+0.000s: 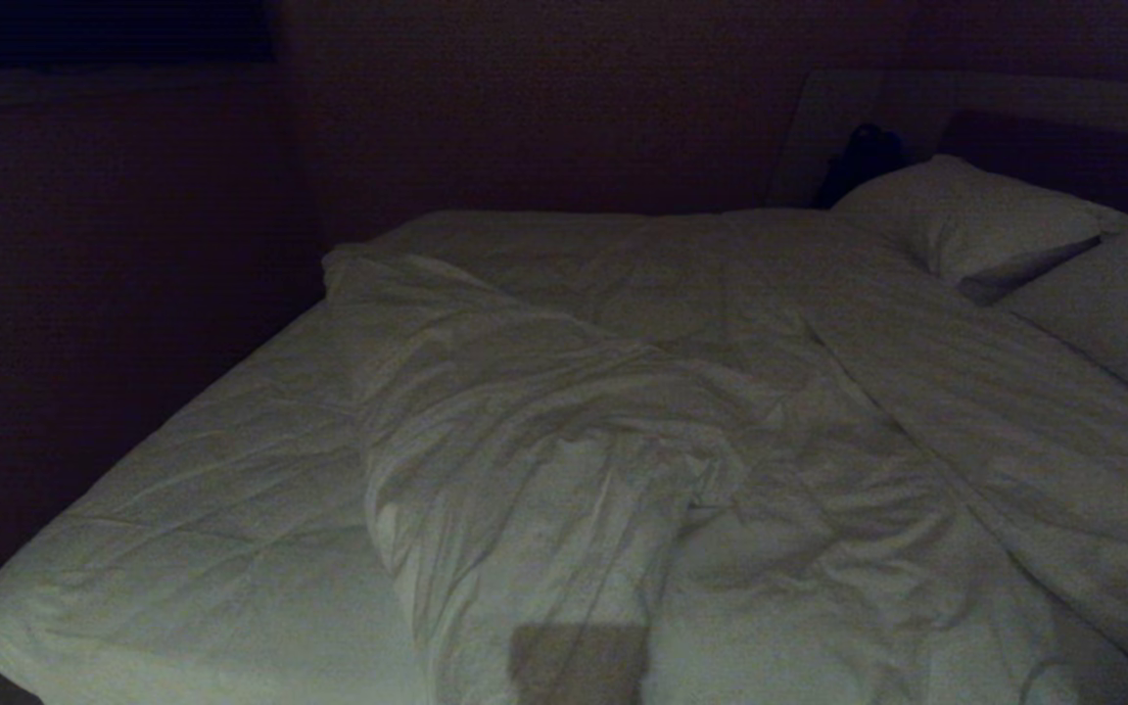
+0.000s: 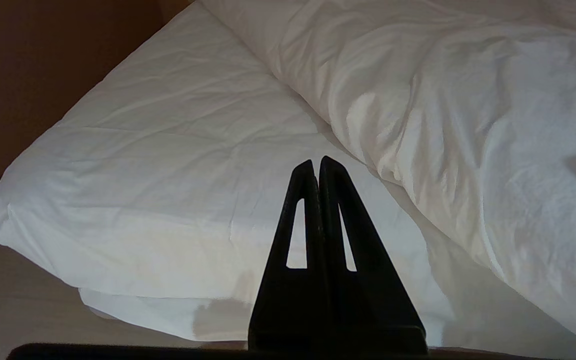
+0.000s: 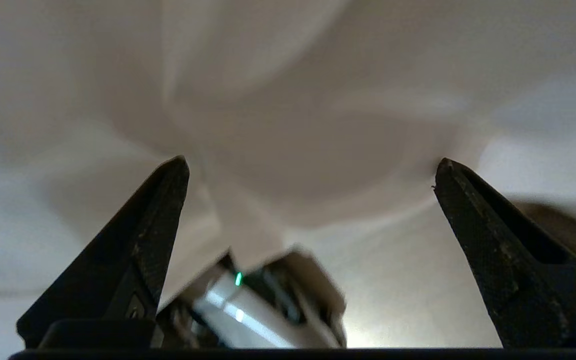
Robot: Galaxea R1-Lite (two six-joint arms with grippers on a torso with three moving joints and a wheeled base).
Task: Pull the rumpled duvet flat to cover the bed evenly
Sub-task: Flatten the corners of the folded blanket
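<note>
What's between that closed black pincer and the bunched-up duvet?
Only bare mattress. In the left wrist view, the shut left gripper hangs over the uncovered white bed surface, with the duvet heaped beyond it.

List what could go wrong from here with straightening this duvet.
1. The right gripper is wide open close to a fold of the duvet; closing here may pinch only a thin layer that could slip when pulled.
2. The duvet is bunched toward the pillows, leaving the mattress bare on the robot's left; a one-handed tug may skew it.
3. The left gripper is shut, beside the duvet, no help.
</note>
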